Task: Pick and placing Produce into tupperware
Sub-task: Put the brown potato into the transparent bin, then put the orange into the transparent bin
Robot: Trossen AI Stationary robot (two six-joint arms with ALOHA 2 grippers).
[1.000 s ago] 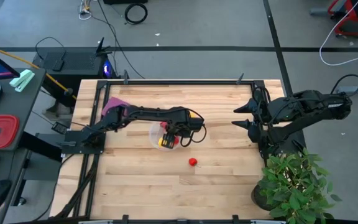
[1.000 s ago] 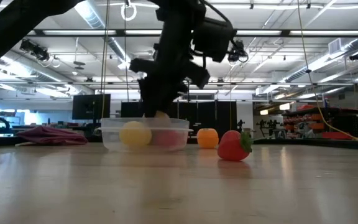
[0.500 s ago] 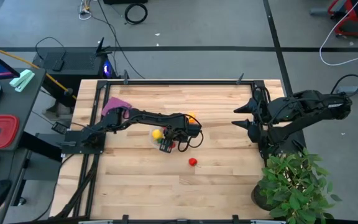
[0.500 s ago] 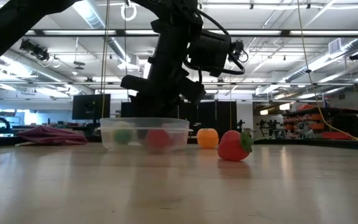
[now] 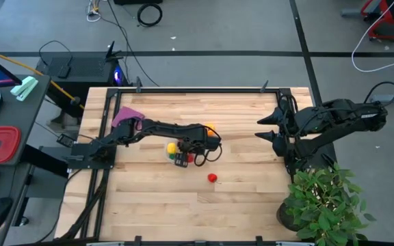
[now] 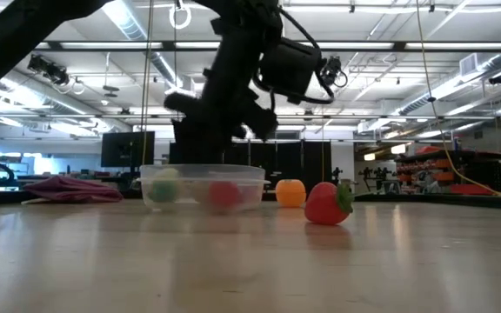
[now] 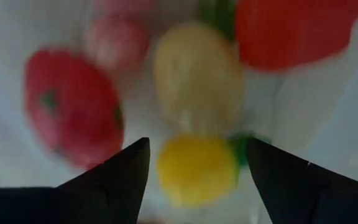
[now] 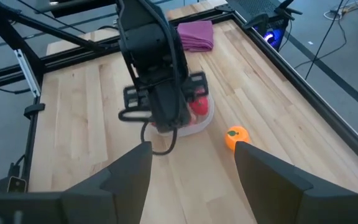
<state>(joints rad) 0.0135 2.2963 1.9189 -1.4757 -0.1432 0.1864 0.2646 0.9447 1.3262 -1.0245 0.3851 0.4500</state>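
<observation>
Wooden desk (image 5: 252, 198): our left fingers (image 5: 181, 158), spread empty, have slid across the tupperware (image 6: 203, 186); right fingers (image 5: 264, 127) spread, idle; strawberry (image 5: 212, 178) unmoved.

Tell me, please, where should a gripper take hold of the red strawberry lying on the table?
Probably from above, closing across the strawberry's wide red body, not its green leafy end. It lies alone on the bare table, apart from the tupperware, so nothing blocks a descent.

Tupperware (image 6: 202, 185): clear plastic, whitish sheen.
Contents: one yellow piece (image 7: 196, 168), at least two red pieces (image 7: 73, 106), one paler yellow piece (image 7: 196, 74), possibly a pink one, blurred.
Loose strawberry (image 6: 327, 203): red, green leaves.
Loose fruit (image 8: 235, 136): orange.
Cloth (image 8: 195, 34): purple-pink.
Table (image 5: 252, 198): pale wood planks.
Arms: dark.
</observation>
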